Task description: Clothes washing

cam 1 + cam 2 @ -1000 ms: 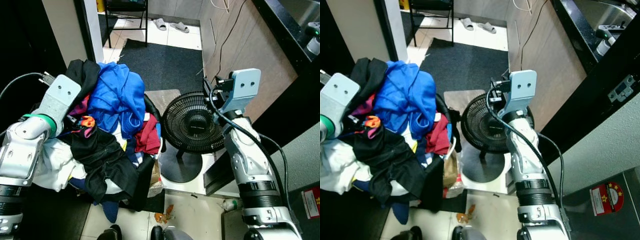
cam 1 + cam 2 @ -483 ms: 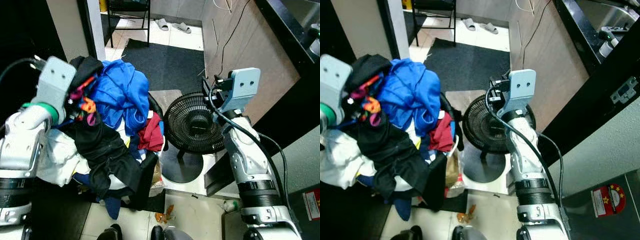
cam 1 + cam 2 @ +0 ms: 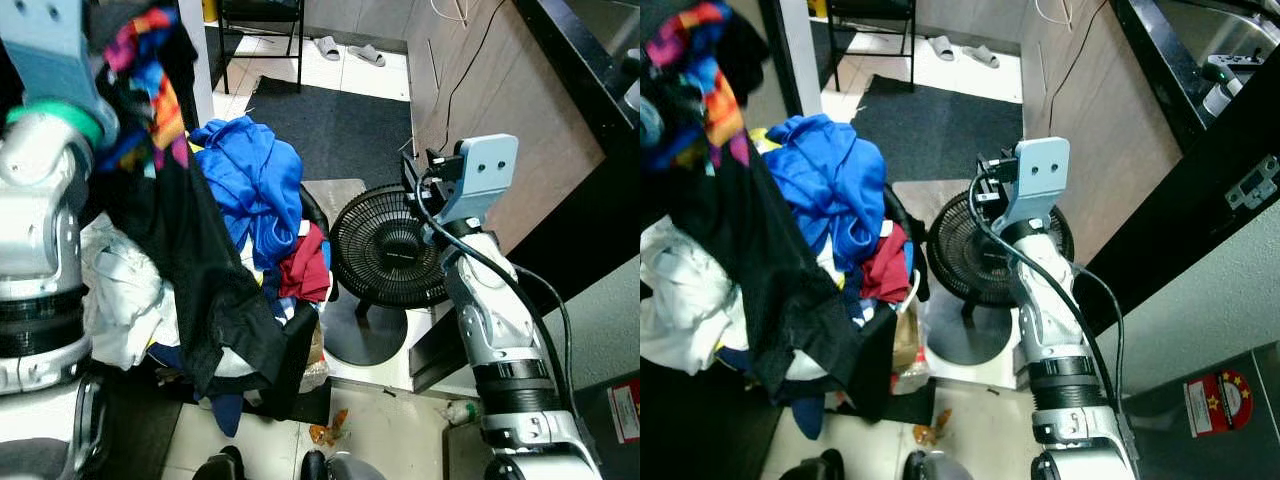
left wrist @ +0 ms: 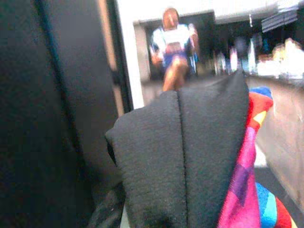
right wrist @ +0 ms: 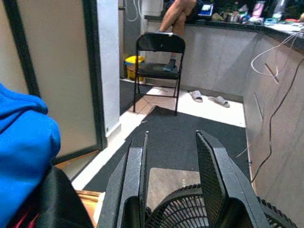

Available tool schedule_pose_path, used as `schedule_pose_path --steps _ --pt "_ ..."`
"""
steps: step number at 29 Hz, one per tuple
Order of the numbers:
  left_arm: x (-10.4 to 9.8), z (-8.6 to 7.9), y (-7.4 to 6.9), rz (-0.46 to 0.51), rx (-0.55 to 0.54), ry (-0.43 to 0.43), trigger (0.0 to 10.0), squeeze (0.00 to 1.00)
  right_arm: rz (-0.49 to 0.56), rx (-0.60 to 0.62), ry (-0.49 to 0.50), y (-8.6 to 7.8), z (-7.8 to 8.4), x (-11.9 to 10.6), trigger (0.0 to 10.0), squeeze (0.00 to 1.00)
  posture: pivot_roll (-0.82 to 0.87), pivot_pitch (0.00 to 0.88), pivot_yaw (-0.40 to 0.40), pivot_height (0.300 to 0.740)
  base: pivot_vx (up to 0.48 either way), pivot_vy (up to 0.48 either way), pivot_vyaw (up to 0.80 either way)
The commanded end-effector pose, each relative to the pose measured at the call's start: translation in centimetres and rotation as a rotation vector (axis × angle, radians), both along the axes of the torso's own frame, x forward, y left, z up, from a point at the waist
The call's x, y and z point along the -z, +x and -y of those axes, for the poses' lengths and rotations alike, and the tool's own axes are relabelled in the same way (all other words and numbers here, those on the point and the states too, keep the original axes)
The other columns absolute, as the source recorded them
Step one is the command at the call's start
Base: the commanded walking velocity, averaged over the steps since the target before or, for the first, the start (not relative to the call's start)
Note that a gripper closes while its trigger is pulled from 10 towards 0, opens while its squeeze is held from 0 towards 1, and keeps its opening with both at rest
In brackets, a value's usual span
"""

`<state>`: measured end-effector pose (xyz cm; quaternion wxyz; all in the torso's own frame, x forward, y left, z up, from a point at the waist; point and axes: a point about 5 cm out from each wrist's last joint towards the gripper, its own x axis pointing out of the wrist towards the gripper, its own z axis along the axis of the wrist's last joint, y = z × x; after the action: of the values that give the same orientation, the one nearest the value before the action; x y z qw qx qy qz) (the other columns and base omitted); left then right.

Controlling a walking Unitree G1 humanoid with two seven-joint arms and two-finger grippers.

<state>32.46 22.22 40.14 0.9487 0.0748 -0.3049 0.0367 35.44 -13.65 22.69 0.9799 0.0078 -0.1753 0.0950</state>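
My left arm is raised at the upper left. Its gripper [image 4: 179,142] is shut on a black garment with a multicoloured patch [image 3: 150,90], which hangs from it down to the laundry pile. The fingers are buried in the cloth in the eye views. The pile holds a blue garment [image 3: 245,175], a red one [image 3: 303,268] and a white one [image 3: 125,300]. My right gripper [image 5: 172,137] is held up to the right of the pile, above a black floor fan [image 3: 385,250]. It is open, with nothing between its fingers.
A dark mat [image 3: 335,125] lies beyond the fan, with a black folding chair [image 5: 159,52] and a pair of slippers [image 3: 345,50] farther back. A wood panel wall [image 3: 490,90] runs along the right. A seated person [image 4: 173,52] is far off.
My left arm has risen from the pile to the upper left, pulling the black and multicoloured garment up with it. The right arm has stayed put.
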Motion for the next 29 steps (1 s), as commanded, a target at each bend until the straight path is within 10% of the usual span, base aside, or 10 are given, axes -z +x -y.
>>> schedule_pose_path --steps 1,7,13,29 --pt "-1.3 -0.9 -0.5 0.072 -0.014 -0.062 10.0 0.0 -0.006 0.007 0.003 0.1 0.1 0.1 10.0 0.0 0.06 0.095 -0.058 0.74 0.0 0.0 0.0" --pt "-4.4 0.8 -1.0 0.171 0.13 -0.11 10.0 0.0 0.038 0.031 0.022 -0.2 0.6 -1.2 10.0 0.0 0.06 0.091 -0.046 0.74 0.0 0.0 0.0" --pt "5.3 6.3 -0.1 -0.128 0.252 0.065 10.0 0.0 0.132 0.068 0.023 -1.0 1.4 -3.9 10.0 0.0 0.04 0.105 -0.044 0.74 0.0 0.0 0.0" --pt "7.1 6.8 -1.2 -0.139 0.195 0.015 10.0 0.0 0.199 0.14 0.015 -1.2 2.1 -6.2 10.0 0.0 0.04 0.082 -0.046 0.74 0.0 0.0 0.0"
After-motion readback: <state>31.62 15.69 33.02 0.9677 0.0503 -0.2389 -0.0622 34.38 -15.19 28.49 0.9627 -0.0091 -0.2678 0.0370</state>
